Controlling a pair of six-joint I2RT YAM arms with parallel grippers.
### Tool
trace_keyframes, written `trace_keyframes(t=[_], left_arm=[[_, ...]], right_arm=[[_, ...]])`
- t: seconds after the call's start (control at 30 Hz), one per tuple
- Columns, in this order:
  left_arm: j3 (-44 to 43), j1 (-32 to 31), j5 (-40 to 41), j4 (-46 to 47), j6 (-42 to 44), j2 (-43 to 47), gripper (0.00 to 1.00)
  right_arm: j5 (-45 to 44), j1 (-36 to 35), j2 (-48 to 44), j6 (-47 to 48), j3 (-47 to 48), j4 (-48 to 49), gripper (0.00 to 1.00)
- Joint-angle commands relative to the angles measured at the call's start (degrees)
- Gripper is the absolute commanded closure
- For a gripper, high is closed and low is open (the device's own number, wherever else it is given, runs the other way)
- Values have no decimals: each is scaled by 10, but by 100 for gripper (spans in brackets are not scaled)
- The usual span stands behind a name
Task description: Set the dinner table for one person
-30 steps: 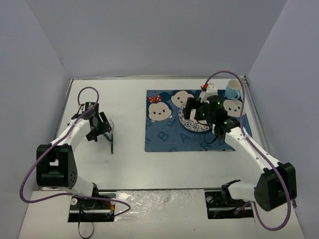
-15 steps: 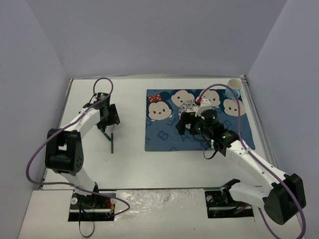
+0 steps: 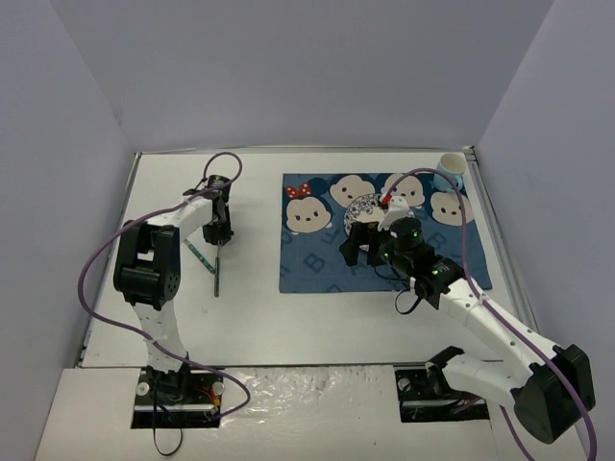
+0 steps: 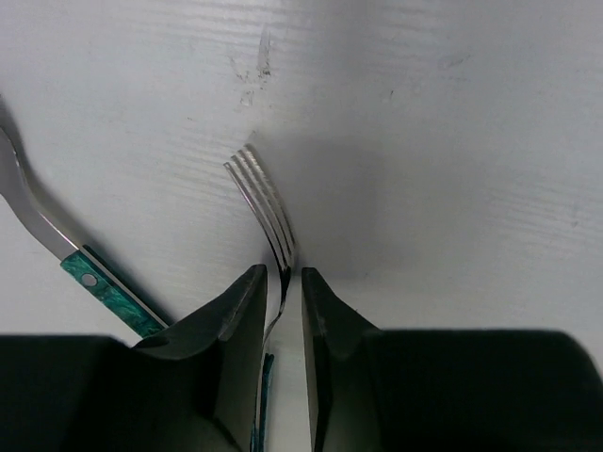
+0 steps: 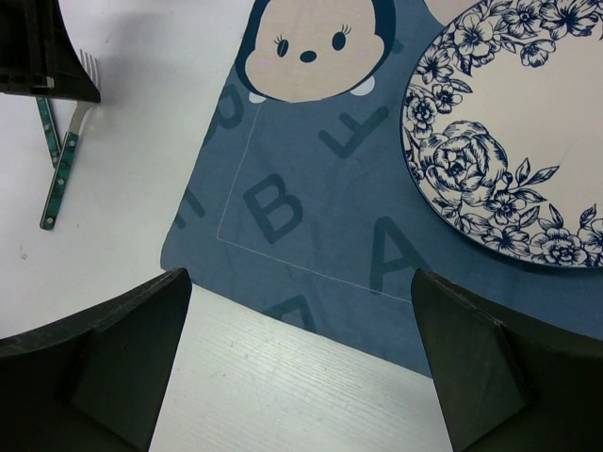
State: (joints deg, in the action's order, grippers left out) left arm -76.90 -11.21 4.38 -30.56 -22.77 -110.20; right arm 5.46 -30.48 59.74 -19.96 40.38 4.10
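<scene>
Narrowing since a second ago, the left end effector (image 4: 284, 275) has swung inward. Under both end effectors lies the white surface (image 3: 259, 312), flat, its long axis running side to side. Beneath the wide-spread right end effector (image 5: 297, 282) sits the blue placemat (image 5: 311, 207), with the plate (image 5: 499, 141) ahead-right of it. A fork's (image 4: 259, 184) neck passes between the left fingers (image 4: 240, 330), tines pointing ahead; contact is unclear.

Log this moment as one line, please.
left gripper: jaws astride fork neck, grip unclear | right gripper: open over placemat | plate: on placemat
</scene>
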Motion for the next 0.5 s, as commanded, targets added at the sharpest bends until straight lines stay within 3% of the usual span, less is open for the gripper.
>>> trace_keyframes(t=[0.0,0.1,0.47], left_arm=[[-44,-12,57,-19,20,10,88],[-67,-29,88,-45,31,4,99],[-164,-119,255,-163,25,-95,100]], right_arm=[[4,-5,-13,-6,-1,33,0],[4,-5,-11,-7,-4,32,0],[9,-6,-9,-4,-10,32,0]])
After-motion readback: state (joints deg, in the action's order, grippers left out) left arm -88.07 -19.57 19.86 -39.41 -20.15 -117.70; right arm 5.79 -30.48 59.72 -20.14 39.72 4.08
